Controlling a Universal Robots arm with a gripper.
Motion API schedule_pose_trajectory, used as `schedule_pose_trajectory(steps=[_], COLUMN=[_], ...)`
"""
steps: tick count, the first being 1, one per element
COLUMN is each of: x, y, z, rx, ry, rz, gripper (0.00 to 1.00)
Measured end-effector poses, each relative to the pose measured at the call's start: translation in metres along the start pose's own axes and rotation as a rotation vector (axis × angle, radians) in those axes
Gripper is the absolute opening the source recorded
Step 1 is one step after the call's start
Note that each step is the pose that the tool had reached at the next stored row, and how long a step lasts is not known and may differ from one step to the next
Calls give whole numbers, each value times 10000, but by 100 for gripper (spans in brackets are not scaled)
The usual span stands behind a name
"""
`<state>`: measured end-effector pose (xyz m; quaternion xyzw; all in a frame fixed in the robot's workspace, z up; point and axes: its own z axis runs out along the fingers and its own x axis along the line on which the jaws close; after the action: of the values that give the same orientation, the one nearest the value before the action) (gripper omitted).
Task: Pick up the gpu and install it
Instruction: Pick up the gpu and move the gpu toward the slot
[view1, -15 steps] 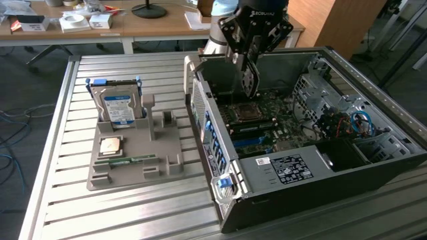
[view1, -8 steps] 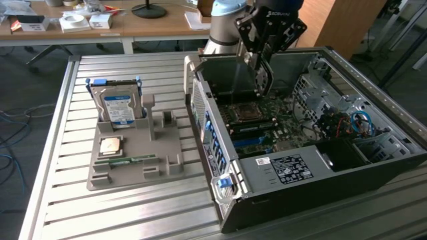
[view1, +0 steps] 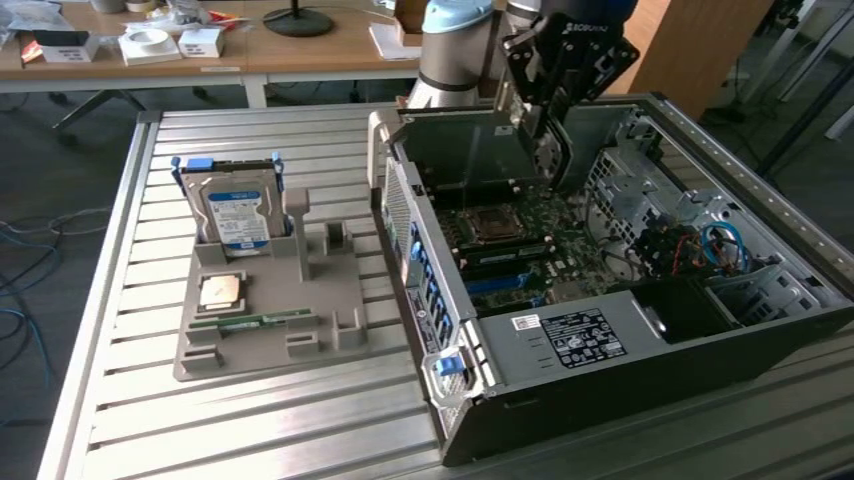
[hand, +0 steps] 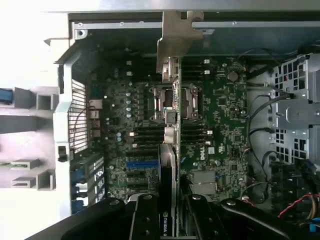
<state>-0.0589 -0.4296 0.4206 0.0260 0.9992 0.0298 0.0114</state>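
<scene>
My gripper (hand: 172, 222) is shut on the gpu (hand: 170, 165), which I see edge-on as a thin dark card with a green-lettered label near my fingers (hand: 145, 220). Its pale metal bracket (hand: 177, 40) is at the end away from them. The card hangs above the motherboard (hand: 220, 110) of the open computer case (view1: 801, 300), over the processor socket (hand: 187, 102) and apart from the board. A blue expansion slot (hand: 141, 164) lies beside the card's line. In the exterior view my gripper (view1: 547, 160) reaches down into the far part of the case.
A grey parts holder (view1: 267, 300) stands at the exterior view's left of the case. It carries the silver hard drive (view1: 240, 210), a processor chip (view1: 220, 290) and a green memory stick (view1: 254, 322). Cables (view1: 721, 245) and drive cages crowd the case's right side. A desk (view1: 307, 50) stands behind.
</scene>
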Motion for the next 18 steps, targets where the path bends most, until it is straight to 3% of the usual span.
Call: schedule_pose_trajectory(steps=[18], x=[-657], y=[34], z=[16], rx=[-69], ry=[4], rz=[2], gripper=[26])
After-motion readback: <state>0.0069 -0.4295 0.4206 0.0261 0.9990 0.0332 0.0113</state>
